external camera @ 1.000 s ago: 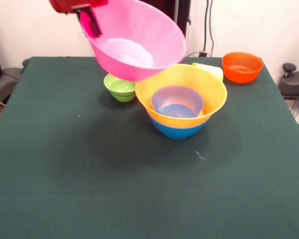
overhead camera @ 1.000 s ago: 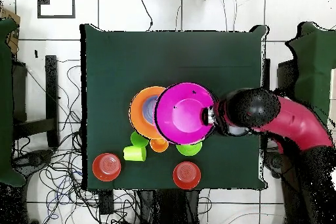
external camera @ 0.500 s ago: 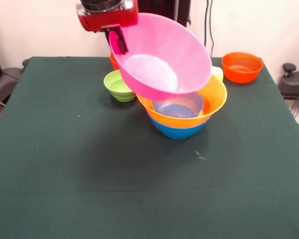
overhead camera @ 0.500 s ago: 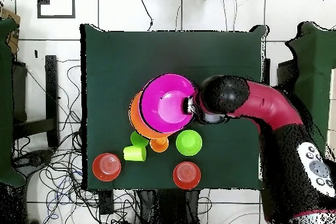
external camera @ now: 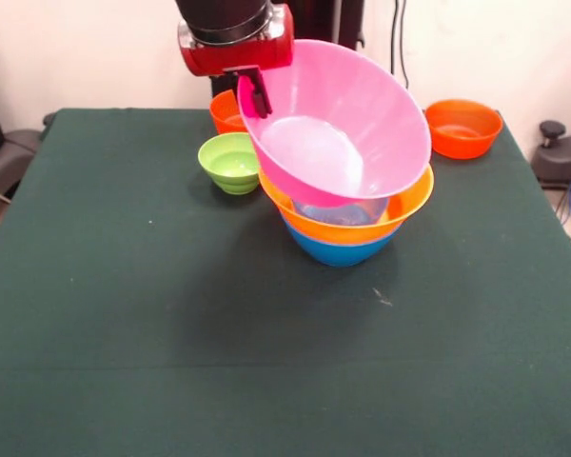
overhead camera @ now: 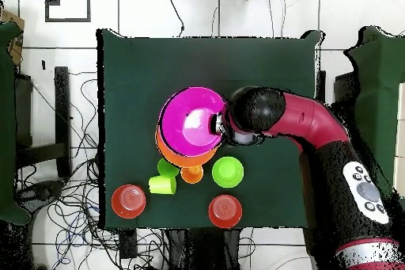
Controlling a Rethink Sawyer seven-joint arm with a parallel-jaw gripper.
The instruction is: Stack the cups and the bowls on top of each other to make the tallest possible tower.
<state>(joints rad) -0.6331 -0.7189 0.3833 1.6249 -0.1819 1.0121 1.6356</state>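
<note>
My gripper (external camera: 257,95) is shut on the near-left rim of the large pink bowl (external camera: 338,133) and holds it tilted over the tower. The pink bowl's lower edge is above the yellow-orange bowl (external camera: 411,202), which sits in the medium blue bowl (external camera: 338,251). A small blue bowl (external camera: 347,213) shows faintly inside. In the overhead view the gripper (overhead camera: 217,123) is at the right rim of the pink bowl (overhead camera: 192,120), above the yellow-orange bowl (overhead camera: 176,154). The green cup (overhead camera: 166,168), lime-yellow cup (overhead camera: 162,185) and orange cup (overhead camera: 191,174) stand beside the tower.
A small green bowl (external camera: 230,162) sits left of the tower and also shows in the overhead view (overhead camera: 227,171). One orange bowl (external camera: 462,127) is at the far right corner, another (external camera: 224,112) behind the gripper. The arm (overhead camera: 316,128) reaches in from the right.
The gripper has carried the pink bowl rightward in the front view and lowered it a little, to above the yellow-orange bowl. The green bowl is now uncovered.
</note>
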